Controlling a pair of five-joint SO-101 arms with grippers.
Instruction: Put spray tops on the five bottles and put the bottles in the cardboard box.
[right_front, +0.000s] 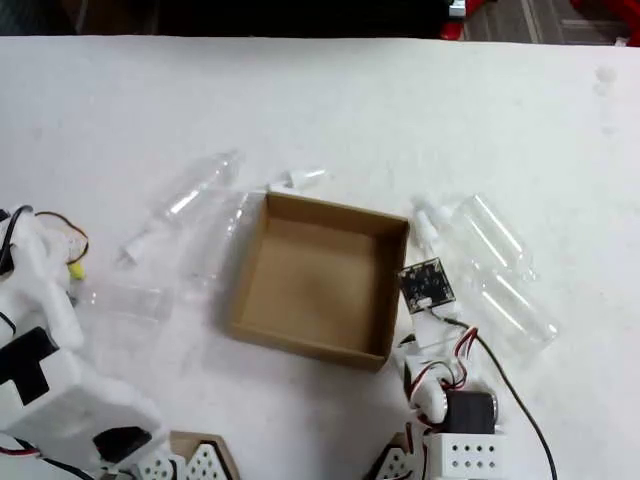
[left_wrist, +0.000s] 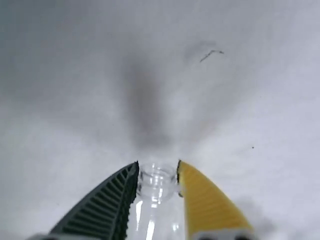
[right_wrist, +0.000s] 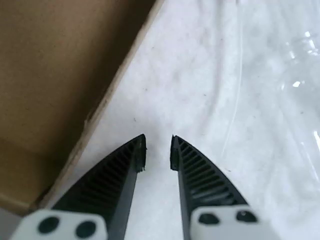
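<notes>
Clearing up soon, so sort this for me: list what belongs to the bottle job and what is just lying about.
Job:
cardboard box
capless bottle, neck in the left hand
other clear bottles beside the box
loose spray top
right hand, empty

Not part of it:
white table
arm cable

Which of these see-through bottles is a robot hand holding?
The clear plastic bottle farthest left in the high view: the left hand is shut on its bare, open neck. The others lie loose around the brown cardboard box.
</notes>
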